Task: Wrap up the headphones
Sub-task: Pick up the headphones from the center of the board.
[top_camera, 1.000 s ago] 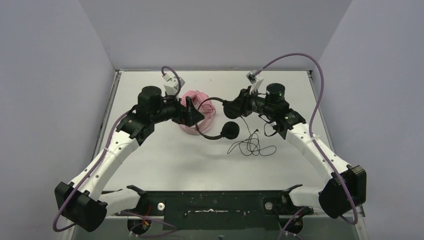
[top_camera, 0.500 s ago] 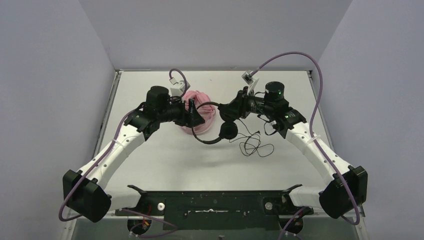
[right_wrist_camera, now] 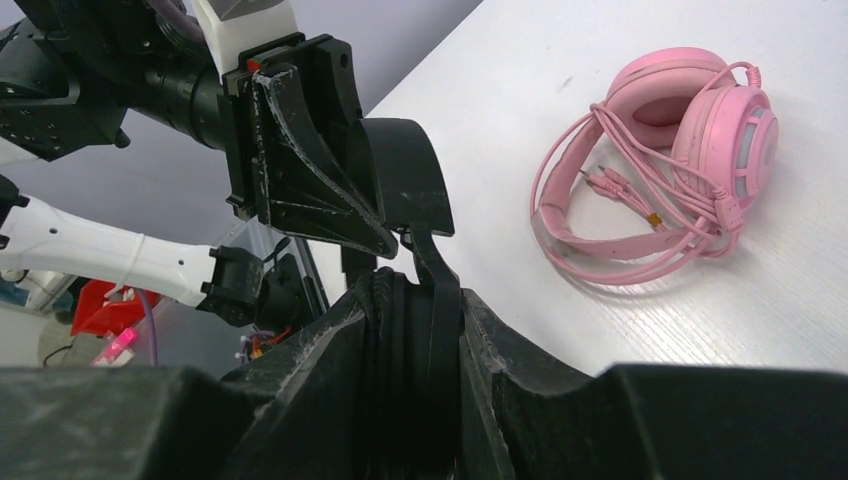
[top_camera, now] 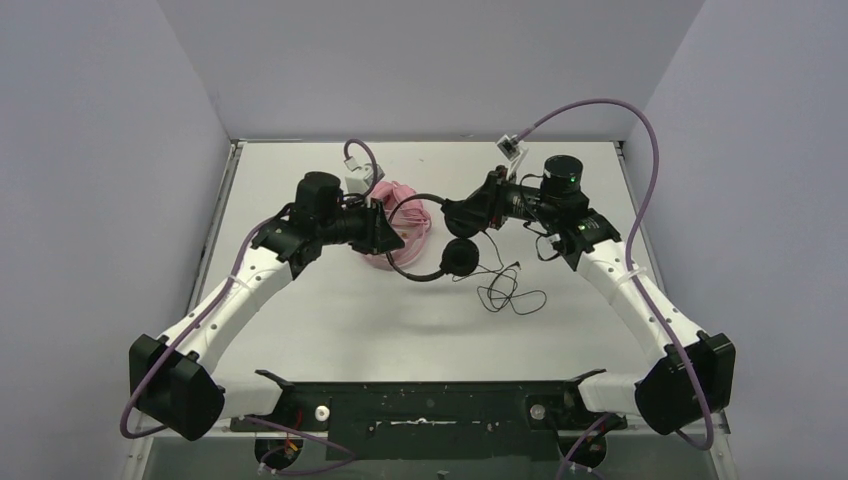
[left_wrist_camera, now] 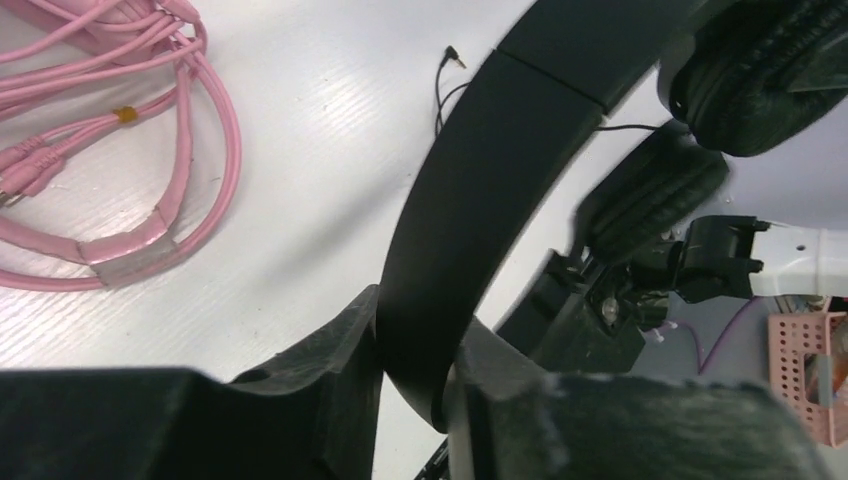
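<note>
The black headphones (top_camera: pixel 425 275) hang above the table between both arms. My left gripper (top_camera: pixel 386 233) is shut on the black headband (left_wrist_camera: pixel 500 170), with both fingers pressed against the band in the left wrist view. My right gripper (top_camera: pixel 456 214) is shut on one black ear cup (right_wrist_camera: pixel 415 310); the other ear cup (top_camera: pixel 461 258) hangs free below. The thin black cable (top_camera: pixel 508 290) trails down onto the table in loose loops. The pink headphones (right_wrist_camera: pixel 680 140) lie on the table behind the left gripper, with their pink cable (left_wrist_camera: pixel 150 150) bundled around them.
The walls of the enclosure stand close on the left, the right and the back. The black base rail (top_camera: pixel 430 400) runs along the near edge. The white table (top_camera: pixel 330 320) stretches in front of the headphones.
My left gripper has gone from open to shut on the black headband after moving slightly down. The hanging ear cup and the cable have barely moved. The right gripper kept its grip.
</note>
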